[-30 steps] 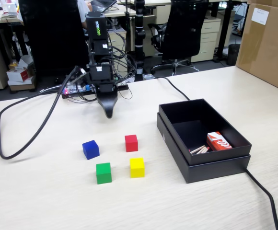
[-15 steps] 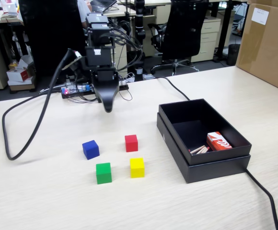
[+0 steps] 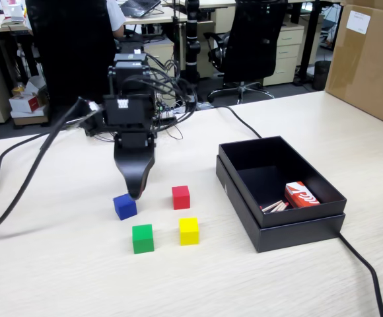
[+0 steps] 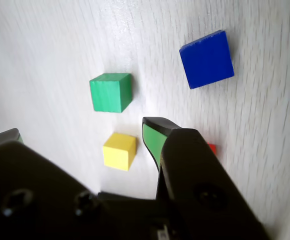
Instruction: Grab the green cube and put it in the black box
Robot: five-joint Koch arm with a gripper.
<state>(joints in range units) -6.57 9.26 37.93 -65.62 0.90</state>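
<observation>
The gripper (image 3: 135,193) hangs nose-down over the table (image 3: 59,277), its jaws spread wide and empty, touching no cube. In the wrist view the green-lined fingertip (image 4: 152,137) sits near the middle, the other tip at the far left edge. The green cube (image 3: 142,238) rests on the table in front of the gripper, clear of the jaws, beside the yellow cube (image 3: 189,231). The blue cube (image 3: 125,207) lies just beside the gripper tip, the red cube (image 3: 181,197) nearby. The black box (image 3: 310,221) stands well to the right in the fixed view

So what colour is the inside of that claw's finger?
Green, a strip lining the finger's inner face; the rest is black. The wrist view shows it best.
</observation>
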